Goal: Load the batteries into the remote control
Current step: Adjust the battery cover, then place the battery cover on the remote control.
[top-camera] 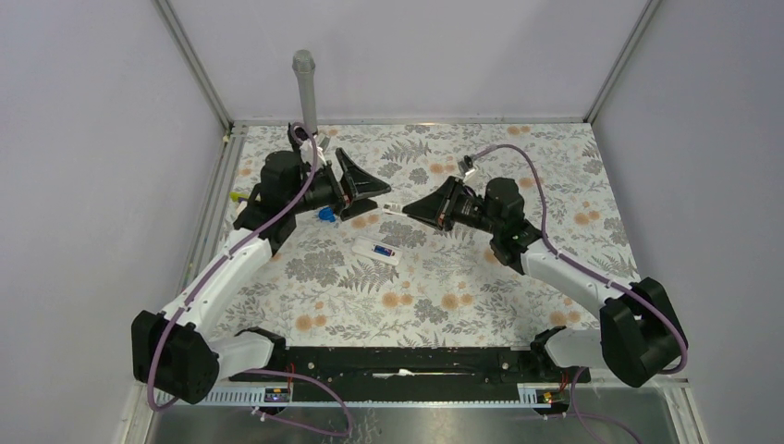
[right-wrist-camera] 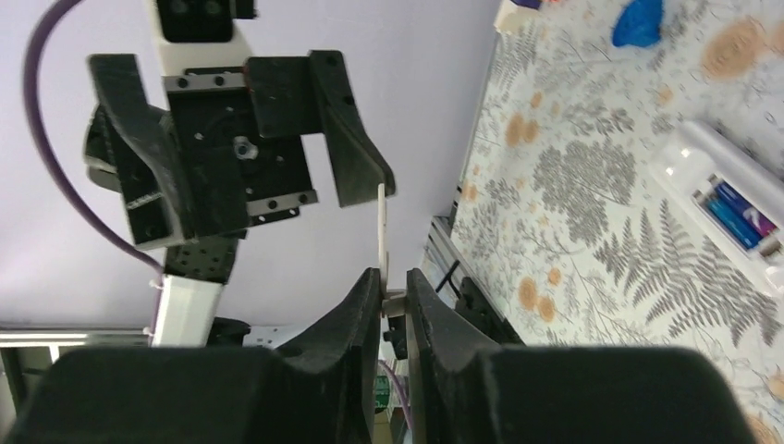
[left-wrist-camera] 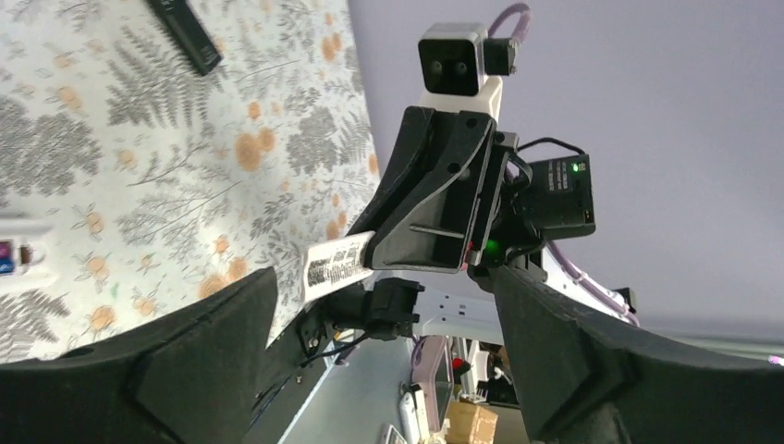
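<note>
Cover pinched in my right, remote waiting below!
In the top view my right gripper [top-camera: 407, 208] was clamped on the thin white battery cover [right-wrist-camera: 382, 227]; my left gripper [top-camera: 370, 199] gaped wide, gripping nothing. The remote [top-camera: 379, 251] lay on the table at 7 o'clock from my right fingertips, long axis roughly 10-to-4, with blue batteries [right-wrist-camera: 740, 211] seated inside.

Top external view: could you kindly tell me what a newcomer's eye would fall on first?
The black right claw pinches a thin white barcode-labelled panel in mid-air, tip to tip with the open left claw, above the flower-patterned table. Nearer the bases lies the white remote control, its compartment open with blue batteries inside.
</note>
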